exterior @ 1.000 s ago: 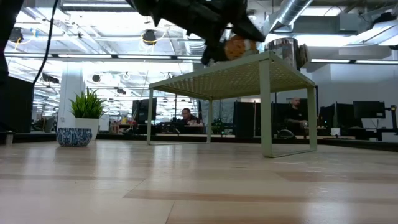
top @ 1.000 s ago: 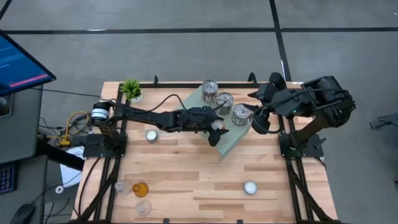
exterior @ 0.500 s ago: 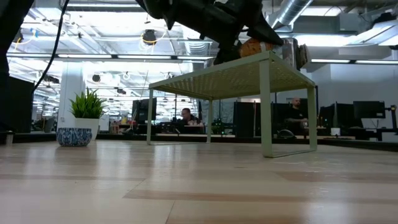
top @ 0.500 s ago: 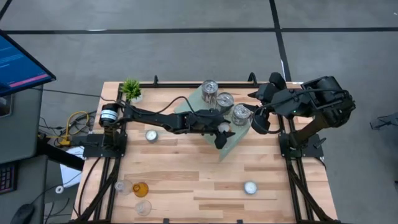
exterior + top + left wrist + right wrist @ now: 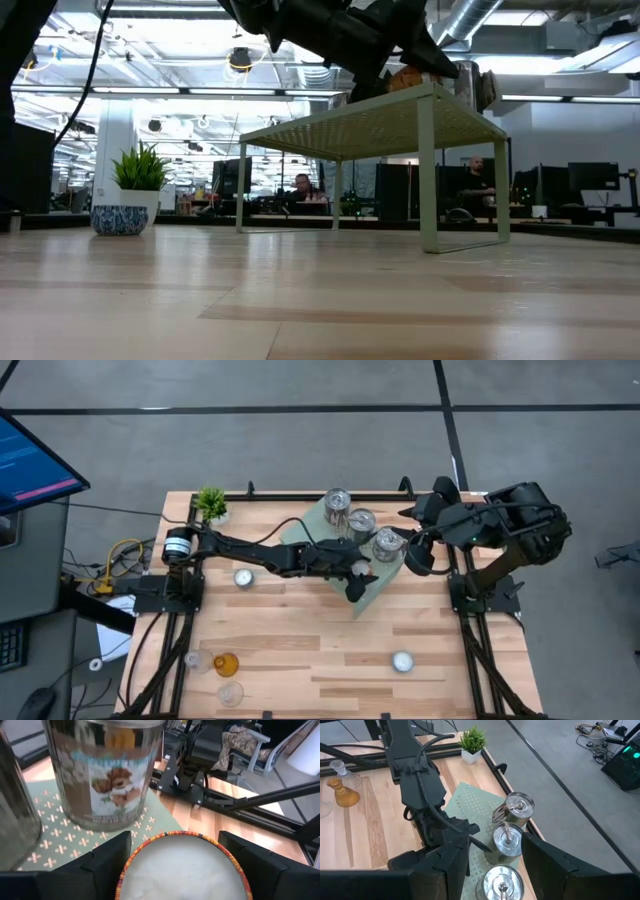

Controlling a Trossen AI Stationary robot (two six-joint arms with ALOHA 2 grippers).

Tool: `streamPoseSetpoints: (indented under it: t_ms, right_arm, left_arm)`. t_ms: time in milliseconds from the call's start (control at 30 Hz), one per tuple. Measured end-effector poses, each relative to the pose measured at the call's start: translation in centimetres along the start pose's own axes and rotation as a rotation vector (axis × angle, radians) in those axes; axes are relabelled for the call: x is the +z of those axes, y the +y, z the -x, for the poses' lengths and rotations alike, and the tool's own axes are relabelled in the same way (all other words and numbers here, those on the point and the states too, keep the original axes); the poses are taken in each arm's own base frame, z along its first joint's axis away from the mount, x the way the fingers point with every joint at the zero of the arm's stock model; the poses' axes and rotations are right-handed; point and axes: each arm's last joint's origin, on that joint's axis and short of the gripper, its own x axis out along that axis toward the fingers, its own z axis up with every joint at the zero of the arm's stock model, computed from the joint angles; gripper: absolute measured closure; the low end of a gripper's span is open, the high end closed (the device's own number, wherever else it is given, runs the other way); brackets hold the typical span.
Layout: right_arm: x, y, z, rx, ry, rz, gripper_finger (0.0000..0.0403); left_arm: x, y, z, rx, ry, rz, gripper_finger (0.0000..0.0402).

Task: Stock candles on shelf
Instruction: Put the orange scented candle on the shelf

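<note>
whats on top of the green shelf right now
Three silver tins stand in a row on the shelf. The left gripper holds an orange-rimmed white candle over its near end. The arm covers the surface beneath, so whether it rests there is hidden.

Count, high view. Silver candle tins (image 5: 360,524): 3, all on the shelf (image 5: 312,526). Orange-rimmed white candle (image 5: 182,867): 1. White tealights (image 5: 243,577): 2, on the desk (image 5: 300,650). Amber glass holder (image 5: 226,664): 1. Clear glass holders (image 5: 230,693): 2. Potted plant (image 5: 211,503): 1. Shelf: 1. Arms: 2.
</note>
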Motion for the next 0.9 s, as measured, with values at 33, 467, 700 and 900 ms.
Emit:
streamPoseSetpoints:
  t_ms: [33, 467, 700, 900]
  right_arm:
    - [0.0, 0.0, 0.0, 0.000, 0.000, 0.000, 0.0230]
    - [0.0, 0.0, 0.0, 0.001, 0.000, -0.002, 0.0230]
    - [0.0, 0.1, 0.0, 0.039, 0.015, -0.002, 0.0230]
    - [-0.1, 0.2, 0.0, 0.053, 0.020, -0.002, 0.0230]
  left_arm:
    - [0.0, 0.0, 0.0, 0.000, -0.002, -0.005, 0.0109]
    - [0.3, 0.7, -0.1, 0.014, -0.010, -0.003, 0.0102]
    - [0.4, 1.1, -0.1, -0.013, -0.005, -0.016, 0.0095]
    - [0.4, 1.1, -0.1, -0.017, -0.005, -0.026, 0.0072]
